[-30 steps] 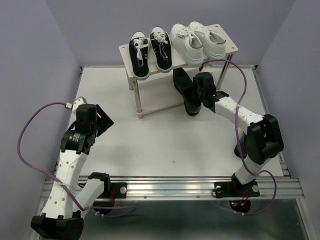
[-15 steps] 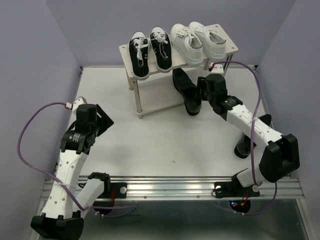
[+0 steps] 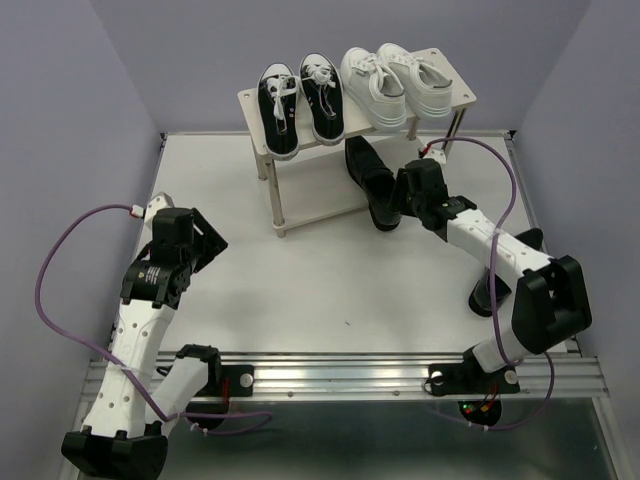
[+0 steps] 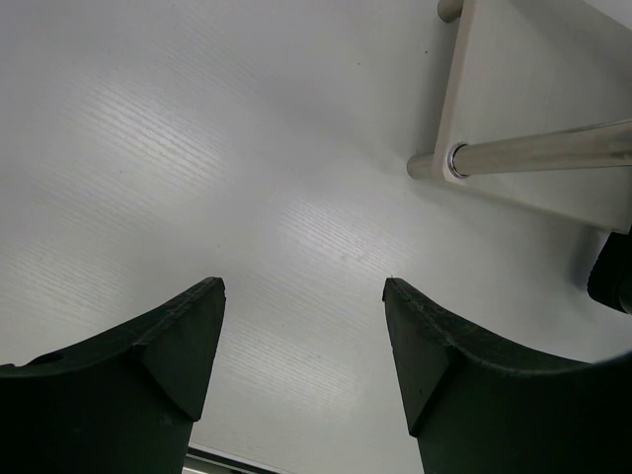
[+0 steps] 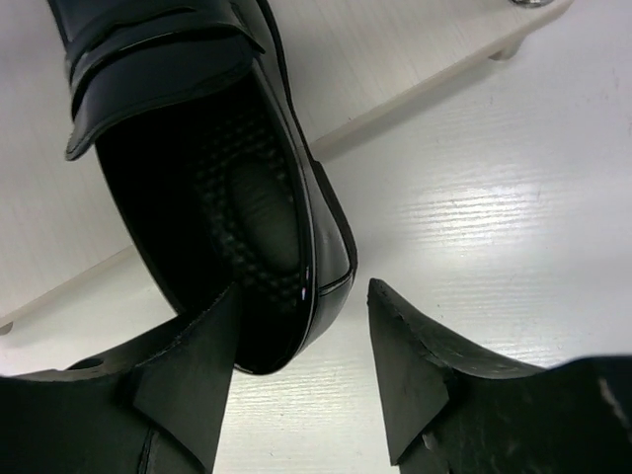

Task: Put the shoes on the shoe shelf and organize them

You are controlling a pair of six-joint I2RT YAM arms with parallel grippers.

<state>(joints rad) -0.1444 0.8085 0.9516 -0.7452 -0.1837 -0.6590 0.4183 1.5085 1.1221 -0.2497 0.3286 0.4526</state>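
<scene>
The shoe shelf (image 3: 255, 105) stands at the back. Its top board holds the black canvas sneakers (image 3: 300, 105) on the left and the white sneakers (image 3: 395, 80) on the right. One glossy black loafer (image 3: 370, 180) lies with its toe on the lower board (image 3: 310, 210) and its heel on the table. My right gripper (image 3: 395, 208) is open at that heel. In the right wrist view the heel wall (image 5: 326, 247) lies between the spread fingers (image 5: 304, 288), untouched on the right side. The second loafer is not clearly seen. My left gripper (image 3: 208, 242) is open and empty over bare table (image 4: 303, 286).
The shelf's front-left leg (image 4: 543, 153) and lower board corner (image 4: 513, 89) are ahead and right of the left gripper. A dark shape (image 3: 487, 292) sits under the right arm; I cannot tell what it is. Purple walls close in both sides.
My right gripper has moved from beside the loafer's middle forward to its heel, and the right elbow has swung out to the right. The loafer and the left arm have not moved.
</scene>
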